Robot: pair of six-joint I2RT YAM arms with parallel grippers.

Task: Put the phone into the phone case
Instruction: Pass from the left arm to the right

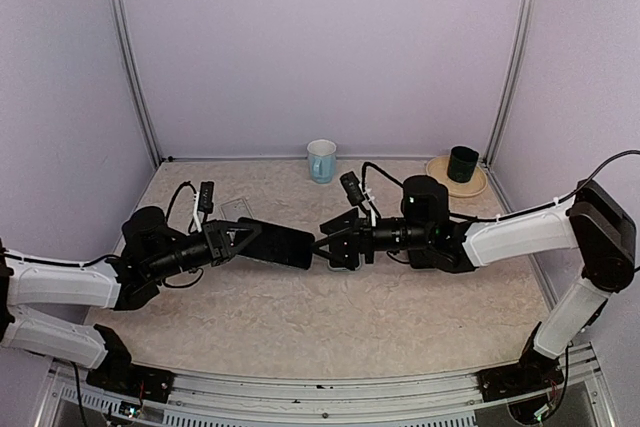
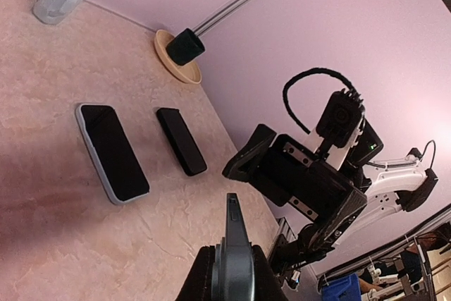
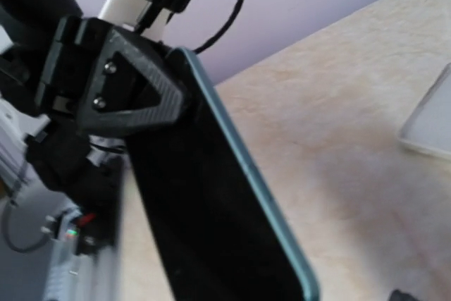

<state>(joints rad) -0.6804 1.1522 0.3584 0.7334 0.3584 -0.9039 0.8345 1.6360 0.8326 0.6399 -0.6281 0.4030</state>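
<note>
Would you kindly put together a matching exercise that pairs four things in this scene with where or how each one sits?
Things:
1. mug
2. black cup
3. phone
4. right gripper

Descriptions:
A. clamped in the left gripper, off the table
B. pale blue, standing alone near the back wall
C. open, facing the phone's free end
D. standing on the tan plate

Pairs: 1-B; 2-D; 3-A; 4-C
</note>
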